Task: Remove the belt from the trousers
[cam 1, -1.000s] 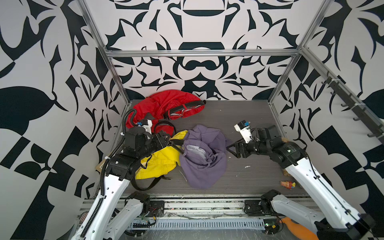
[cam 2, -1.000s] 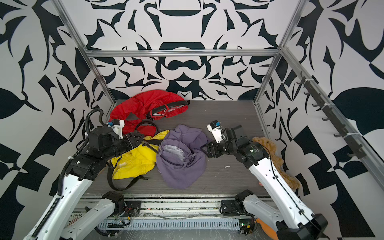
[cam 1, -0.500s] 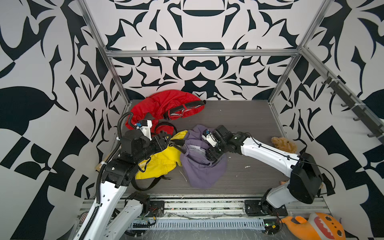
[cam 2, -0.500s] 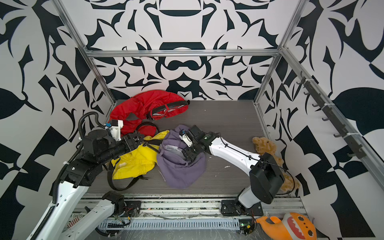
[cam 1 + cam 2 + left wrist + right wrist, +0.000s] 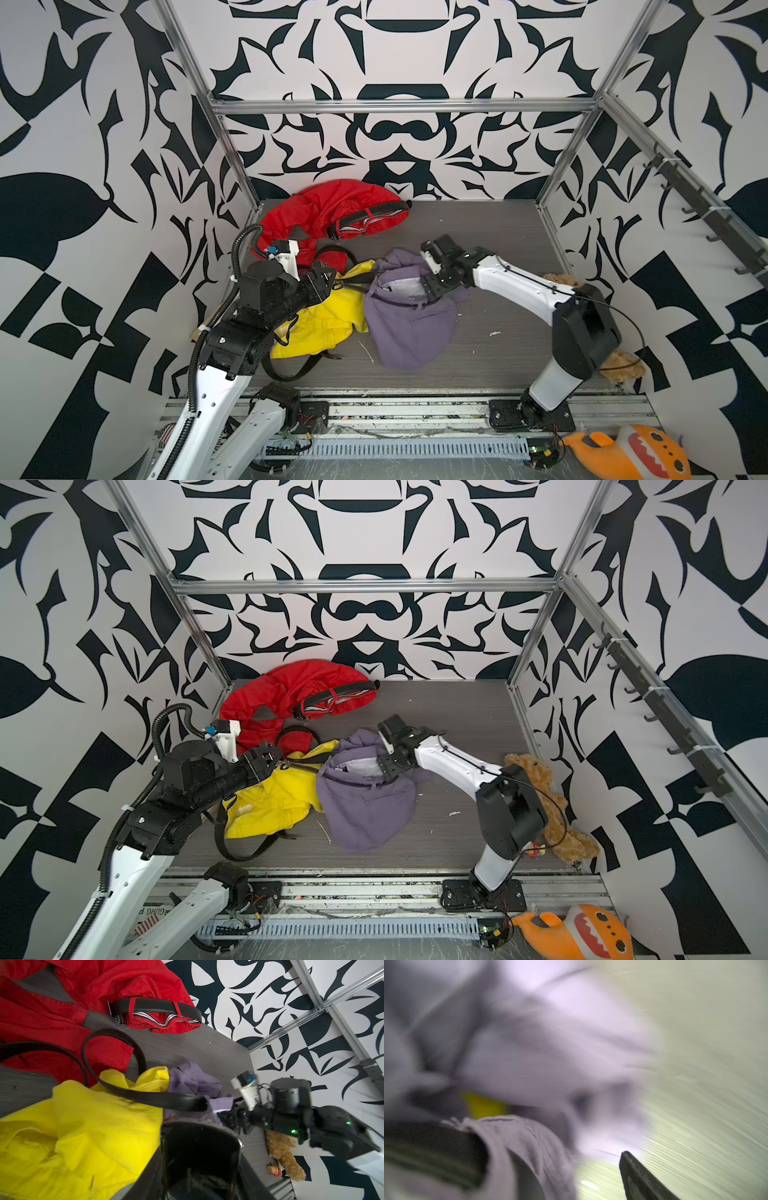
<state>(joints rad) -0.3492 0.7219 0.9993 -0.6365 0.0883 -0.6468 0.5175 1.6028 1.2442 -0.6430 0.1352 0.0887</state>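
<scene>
Black-and-white patterned walls box in a dark grey table [image 5: 490, 365], with a metal rail [image 5: 415, 409] along its near edge and an orange plush toy [image 5: 627, 453] beyond the near right corner. Just past the rail a loose black strap [image 5: 291, 374] curls out from under the yellow trousers [image 5: 328, 320], which lie crumpled on the left side. Touching them, the purple trousers [image 5: 409, 328] are heaped mid-table, waistband toward the back. The left gripper [image 5: 333, 283] reaches over the yellow cloth with its jaws closed on the belt [image 5: 353, 286], a black strap running from its tip into the purple waistband. In the left wrist view the belt [image 5: 155, 1096] lies across the yellow cloth and slips under a purple loop. The right gripper [image 5: 430, 286] is down at the right end of that waistband, jaws spread wide. The blurred right wrist view shows one finger [image 5: 639, 1178] standing clear of a fold of purple cloth. A brown teddy bear [image 5: 530, 771] lies against the right wall. Farthest back, red trousers [image 5: 316, 208] lie by the left corner with another black belt [image 5: 365, 216] threaded at the waist.
</scene>
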